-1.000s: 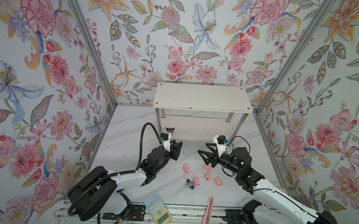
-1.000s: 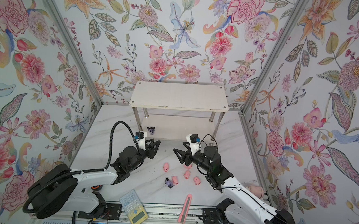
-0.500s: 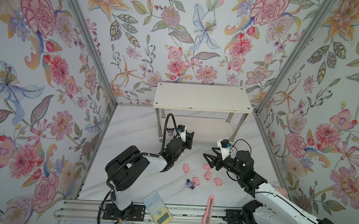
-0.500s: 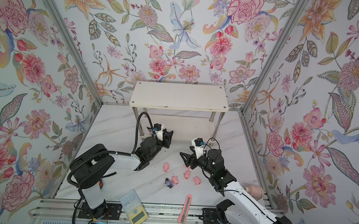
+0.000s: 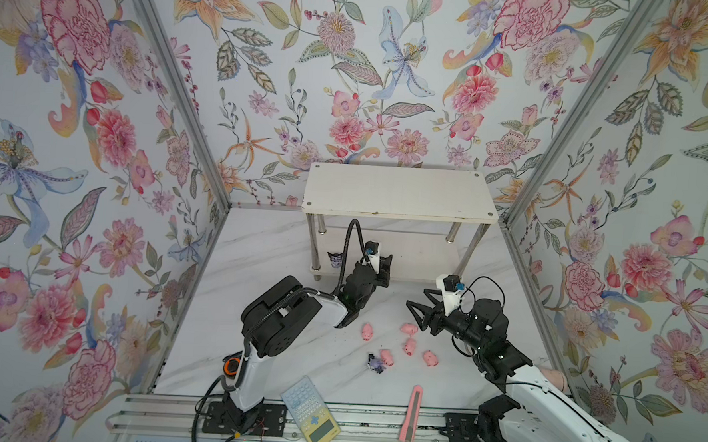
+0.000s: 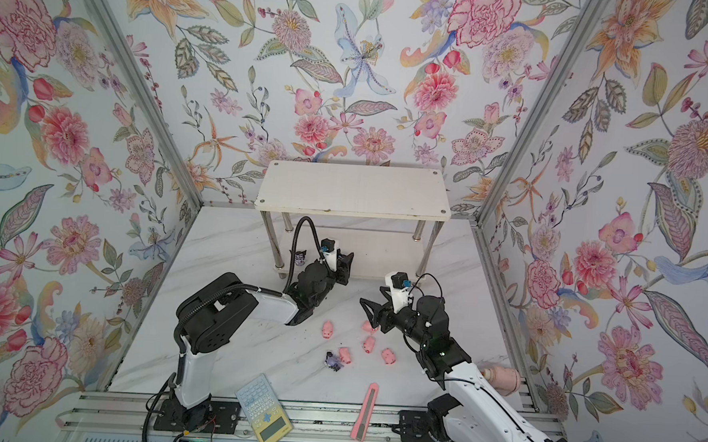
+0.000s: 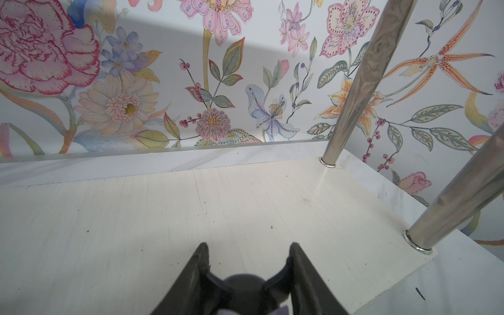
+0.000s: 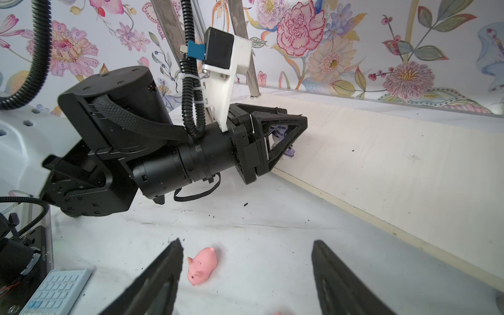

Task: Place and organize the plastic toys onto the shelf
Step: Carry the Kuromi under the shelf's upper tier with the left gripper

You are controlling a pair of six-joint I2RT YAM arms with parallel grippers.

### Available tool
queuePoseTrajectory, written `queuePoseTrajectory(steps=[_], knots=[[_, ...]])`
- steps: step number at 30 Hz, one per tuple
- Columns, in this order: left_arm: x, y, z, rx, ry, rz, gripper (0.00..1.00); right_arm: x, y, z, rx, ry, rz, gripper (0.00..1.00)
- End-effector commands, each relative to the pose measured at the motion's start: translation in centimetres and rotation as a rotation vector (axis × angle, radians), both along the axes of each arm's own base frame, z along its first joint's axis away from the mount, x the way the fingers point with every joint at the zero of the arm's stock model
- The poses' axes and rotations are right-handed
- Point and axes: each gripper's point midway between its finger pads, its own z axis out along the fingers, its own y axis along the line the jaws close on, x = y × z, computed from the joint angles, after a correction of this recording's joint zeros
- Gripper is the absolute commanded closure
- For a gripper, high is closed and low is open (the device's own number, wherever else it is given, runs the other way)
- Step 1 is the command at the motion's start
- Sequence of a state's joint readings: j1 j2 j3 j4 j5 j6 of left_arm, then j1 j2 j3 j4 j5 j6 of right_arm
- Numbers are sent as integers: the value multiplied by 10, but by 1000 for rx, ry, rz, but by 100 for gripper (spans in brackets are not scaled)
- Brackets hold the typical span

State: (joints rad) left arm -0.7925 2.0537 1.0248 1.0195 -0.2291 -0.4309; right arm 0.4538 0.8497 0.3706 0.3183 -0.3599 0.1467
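The left gripper (image 7: 246, 252) was closed narrowly on a black-and-purple figurine (image 7: 245, 289), whose dark rounded head was seen wedged between the fingers (image 7: 200, 261). The toy was held just over the lower board (image 7: 191, 218) of the shelf (image 5: 399, 191), a little inside the board's front edge. Whether it touched the board could not be told. Two chrome legs (image 7: 354, 81) were seen ahead of the gripper and off to one side. In both top views a second figurine (image 5: 335, 259) was seen standing upright on the same board, just left of this gripper and beside the corner leg.

The right gripper (image 8: 246, 245) was spread wide and nothing was held in it. It was poised high over the marble tabletop (image 5: 278, 363), in front of the shelf and well apart from the left gripper. A pink pig (image 8: 201, 266) was seen lying below one fingertip. Five pigs (image 5: 410, 346) in all were scattered on the tabletop under and behind this gripper, and a third figurine (image 5: 375, 362) lay just beside one of them. Farther back, toward the arm bases, a calculator (image 5: 311, 413) and a pink utility knife (image 5: 413, 414) were laid at the table's front edge.
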Motion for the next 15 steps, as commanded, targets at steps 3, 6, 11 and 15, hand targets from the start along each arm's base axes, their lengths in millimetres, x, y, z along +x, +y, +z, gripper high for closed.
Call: queuePoseTrajectory(steps=[3, 6, 11, 15], knots=[[12, -6, 3, -46, -27, 41, 95, -2, 0, -2, 21, 5, 10, 24], [16, -9, -1, -73, -26, 53, 95, -1, 0, -4, 22, 15, 11, 23], [21, -7, -3, -131, -23, 83, 94, 0, -1, -5, 23, 15, 7, 23], [19, -6, -5, -176, -28, 97, 93, 0, -1, -6, 24, 17, 7, 23]])
